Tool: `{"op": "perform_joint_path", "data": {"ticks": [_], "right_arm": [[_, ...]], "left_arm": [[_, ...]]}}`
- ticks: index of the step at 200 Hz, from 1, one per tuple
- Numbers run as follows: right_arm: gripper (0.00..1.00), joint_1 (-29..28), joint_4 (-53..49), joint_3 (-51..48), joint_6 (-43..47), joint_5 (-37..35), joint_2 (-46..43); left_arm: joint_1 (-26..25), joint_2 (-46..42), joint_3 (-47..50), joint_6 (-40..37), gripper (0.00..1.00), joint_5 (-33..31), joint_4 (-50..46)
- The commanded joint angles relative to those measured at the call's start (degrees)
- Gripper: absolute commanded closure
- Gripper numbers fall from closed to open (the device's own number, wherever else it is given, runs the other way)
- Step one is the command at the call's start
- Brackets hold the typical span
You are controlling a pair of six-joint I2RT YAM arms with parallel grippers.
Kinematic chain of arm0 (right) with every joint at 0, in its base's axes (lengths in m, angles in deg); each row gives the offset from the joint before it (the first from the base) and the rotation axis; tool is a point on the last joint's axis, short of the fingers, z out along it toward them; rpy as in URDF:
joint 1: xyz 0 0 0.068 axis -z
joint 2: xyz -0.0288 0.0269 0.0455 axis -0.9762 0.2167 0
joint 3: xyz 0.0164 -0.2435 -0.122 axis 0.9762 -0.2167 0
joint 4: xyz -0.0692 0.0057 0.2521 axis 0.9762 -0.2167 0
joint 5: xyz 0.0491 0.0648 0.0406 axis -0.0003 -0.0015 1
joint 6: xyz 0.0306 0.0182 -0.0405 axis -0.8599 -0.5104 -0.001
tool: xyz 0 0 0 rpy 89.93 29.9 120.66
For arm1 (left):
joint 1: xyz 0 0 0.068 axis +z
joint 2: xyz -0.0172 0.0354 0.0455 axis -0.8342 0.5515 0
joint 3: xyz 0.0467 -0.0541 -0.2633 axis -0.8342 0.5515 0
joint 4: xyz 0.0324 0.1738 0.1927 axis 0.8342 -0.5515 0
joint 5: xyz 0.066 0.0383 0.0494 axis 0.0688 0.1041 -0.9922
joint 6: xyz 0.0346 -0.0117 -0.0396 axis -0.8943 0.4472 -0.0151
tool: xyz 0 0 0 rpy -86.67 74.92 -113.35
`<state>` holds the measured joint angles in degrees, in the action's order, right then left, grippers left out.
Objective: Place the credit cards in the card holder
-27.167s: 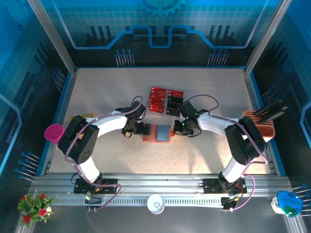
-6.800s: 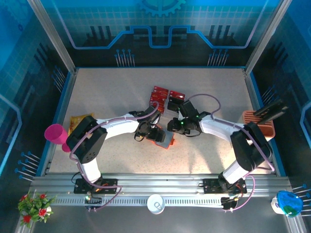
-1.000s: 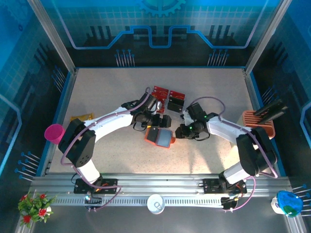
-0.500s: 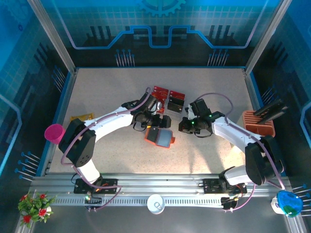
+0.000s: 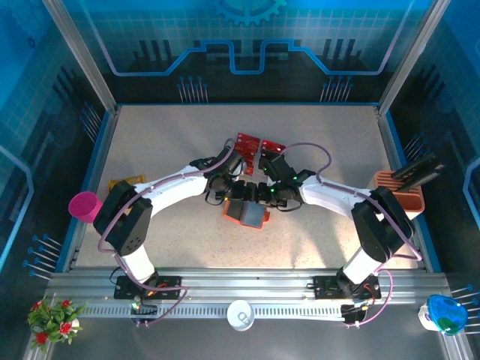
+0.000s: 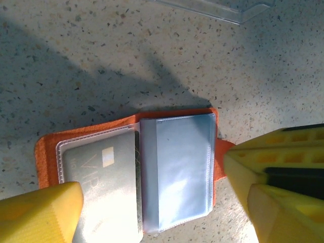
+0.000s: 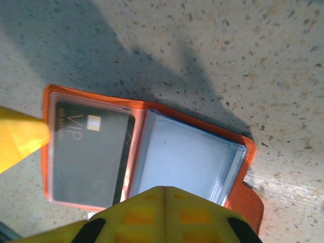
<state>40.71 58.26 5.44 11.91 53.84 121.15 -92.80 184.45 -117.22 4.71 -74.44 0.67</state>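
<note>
The card holder (image 5: 247,216) lies open and flat near the middle of the tabletop (image 5: 165,135), a little closer to the near edge than to the far one, orange cover down and clear pockets up. My left gripper (image 5: 234,193) hangs low over it with its fingers spread wide. In the left wrist view one yellow finger (image 6: 40,215) covers a corner of the holder's filled half. The other finger (image 6: 273,187) sits just beside the small orange tab (image 6: 221,152) on the opposite side, so the holder lies between them and nothing is gripped. My right gripper (image 5: 264,193) comes in from the other side, close against the left one, with its fingers pressed together. In the right wrist view the joined tips (image 7: 164,202) overlap the edge of the empty clear pocket (image 7: 185,159), and I cannot tell whether they pinch that thin flap or only rest on it. One dark grey card (image 7: 88,152) marked VIP sits in the pocket of the other half. Other credit cards (image 5: 247,142), red ones among them, lie just beyond both grippers toward the far edge, and the rim of a clear tray (image 6: 217,10) shows near the holder. A peach stand (image 5: 401,193) is at the right edge and a pink cup (image 5: 82,204) is by the left edge.
</note>
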Motion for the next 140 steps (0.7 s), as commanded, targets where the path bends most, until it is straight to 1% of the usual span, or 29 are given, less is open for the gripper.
{"op": "perform_joint_path", "data": {"ticks": [1,14,40,49,77,140], "right_arm": [[1.0,-0.6,2.4,-0.4,-2.6,-2.3,1.8],[1.0,-0.5,3.0,-0.4,-2.1,-1.9,2.8],[1.0,-0.4,3.3,-0.2,-1.4,-1.9,4.7],[1.0,-0.3,3.6,-0.5,-1.4,-1.9,4.9],[1.0,0.0,3.8,-1.0,-1.4,-2.1,5.6],[1.0,0.7,3.3,-0.7,-0.6,-0.7,8.7]], "left_arm": [[-0.2,0.6,1.2,-1.0,0.21,0.1,0.4],[-0.2,0.9,1.5,-1.3,0.26,0.2,0.4],[-0.1,1.4,1.9,-1.9,0.41,0.0,0.1],[-0.1,1.8,1.8,-2.1,0.43,-0.2,0.0],[-0.2,2.4,1.9,-2.5,0.43,-0.3,-0.3],[-0.3,3.7,2.9,-4.7,0.39,0.7,0.3]]}}
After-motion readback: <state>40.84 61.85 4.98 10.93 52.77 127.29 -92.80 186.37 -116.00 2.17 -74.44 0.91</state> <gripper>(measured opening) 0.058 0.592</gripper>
